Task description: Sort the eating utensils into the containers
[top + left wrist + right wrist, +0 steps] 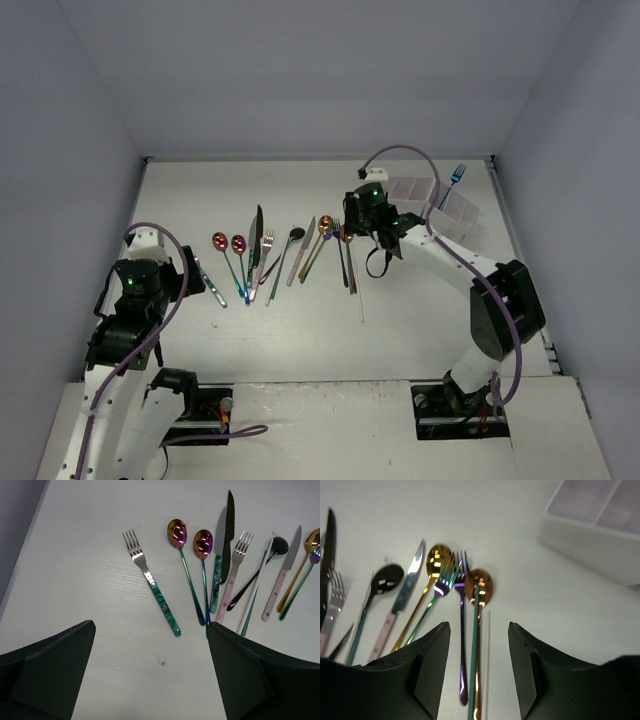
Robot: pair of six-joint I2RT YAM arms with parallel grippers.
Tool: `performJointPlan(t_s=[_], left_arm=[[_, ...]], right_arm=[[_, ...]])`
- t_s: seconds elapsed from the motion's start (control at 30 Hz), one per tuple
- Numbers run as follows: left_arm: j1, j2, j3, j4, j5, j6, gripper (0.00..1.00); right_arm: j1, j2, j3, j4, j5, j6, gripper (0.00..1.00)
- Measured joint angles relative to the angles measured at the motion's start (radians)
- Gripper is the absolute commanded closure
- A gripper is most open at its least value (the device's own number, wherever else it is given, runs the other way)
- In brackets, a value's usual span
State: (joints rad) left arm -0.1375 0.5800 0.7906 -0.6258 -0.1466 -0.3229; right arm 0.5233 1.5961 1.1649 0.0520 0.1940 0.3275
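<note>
Seemingly, only one blue fork point(458, 173) was placed in the containers point(440, 200) at the far right corner of the counter point(300, 340); the other eating utensils point(285, 250) were left in a row mid-counter. The right pincer point(477, 627), above them, was half open and closing, and the left pincer point(151, 630) was held wide; both were empty.

Lab-style robot test cell, not a home or kitchen. My white table point(300, 340) is boxed in on three sides by plain pale grey panel walls point(300, 70), with flat, even lighting. My left arm point(130, 310) and right arm point(500, 300) are bolted on black base plates point(195, 405) at the near edge. Purple cables point(180, 290) loop loose along both, and a green status light point(130, 282) glows on each. The utensils point(270, 255) are fanned in one tidy row on the bare tabletop, with the white containers point(450, 208) at the far right corner. It reads as a staged data-collection setup.
</note>
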Motion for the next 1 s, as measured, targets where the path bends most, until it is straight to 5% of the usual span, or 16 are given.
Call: performJointPlan(t_s=[0.4,1.0], left_arm=[[0.000,0.002,0.000,0.000,0.003,0.000,0.07],[0.000,0.002,0.000,0.000,0.012,0.000,0.07]], right_arm=[[0.095,0.347,0.070,-0.063,-0.004,0.077,0.67],[0.095,0.464,0.206,-0.079,-0.015,0.012,0.73]])
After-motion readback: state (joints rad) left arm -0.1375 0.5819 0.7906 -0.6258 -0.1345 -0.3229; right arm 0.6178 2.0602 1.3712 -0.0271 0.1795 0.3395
